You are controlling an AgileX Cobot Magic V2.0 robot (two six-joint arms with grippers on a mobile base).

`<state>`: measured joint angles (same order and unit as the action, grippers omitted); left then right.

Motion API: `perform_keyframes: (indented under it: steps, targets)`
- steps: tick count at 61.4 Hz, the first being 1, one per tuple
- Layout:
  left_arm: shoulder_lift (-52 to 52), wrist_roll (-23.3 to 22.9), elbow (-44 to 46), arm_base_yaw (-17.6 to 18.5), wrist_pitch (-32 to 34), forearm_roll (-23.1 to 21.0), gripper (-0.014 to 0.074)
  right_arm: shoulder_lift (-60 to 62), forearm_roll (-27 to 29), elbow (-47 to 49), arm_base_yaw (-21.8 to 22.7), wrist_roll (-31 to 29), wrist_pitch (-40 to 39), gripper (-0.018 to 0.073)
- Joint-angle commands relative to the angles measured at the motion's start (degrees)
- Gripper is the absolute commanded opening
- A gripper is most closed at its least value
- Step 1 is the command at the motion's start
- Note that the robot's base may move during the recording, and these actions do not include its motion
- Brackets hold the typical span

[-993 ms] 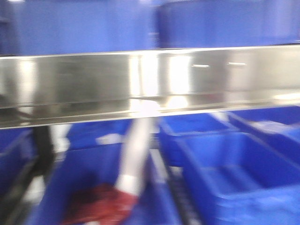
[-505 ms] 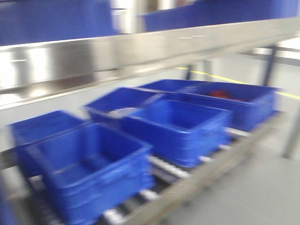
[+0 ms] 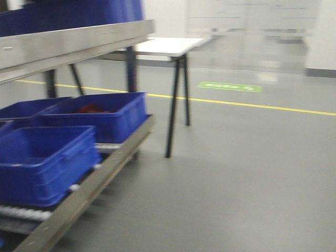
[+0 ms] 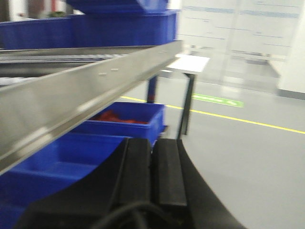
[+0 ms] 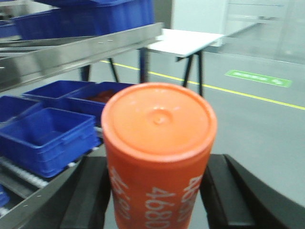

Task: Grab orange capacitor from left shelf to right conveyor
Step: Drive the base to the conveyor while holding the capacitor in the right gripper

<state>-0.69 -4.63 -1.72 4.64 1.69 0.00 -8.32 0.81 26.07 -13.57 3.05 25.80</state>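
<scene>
One bin holds red items; right end effector grips orange capacitor, left closed

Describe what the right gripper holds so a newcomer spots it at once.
Beside the steel shelf with its blue bins, find the right gripper. Clamped in it sits the orange capacitor, a flat-topped can. Only it is orange, with white 4680 printed down its side.
</scene>
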Motion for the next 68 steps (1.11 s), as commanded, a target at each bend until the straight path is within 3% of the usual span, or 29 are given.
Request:
perform_keyframes:
  steps: [1,68]
  targets:
    - [-1.11,0.03,0.23,0.09,4.79,0.00,-0.0105,-0.79,0.09,1.61,0.17,-0.03,-5.57,0.0183]
    - [-1.11,0.03,0.23,0.09,4.79,0.00,-0.0105,-0.79,0.09,1.61,0.17,-0.03,-5.57,0.0183]
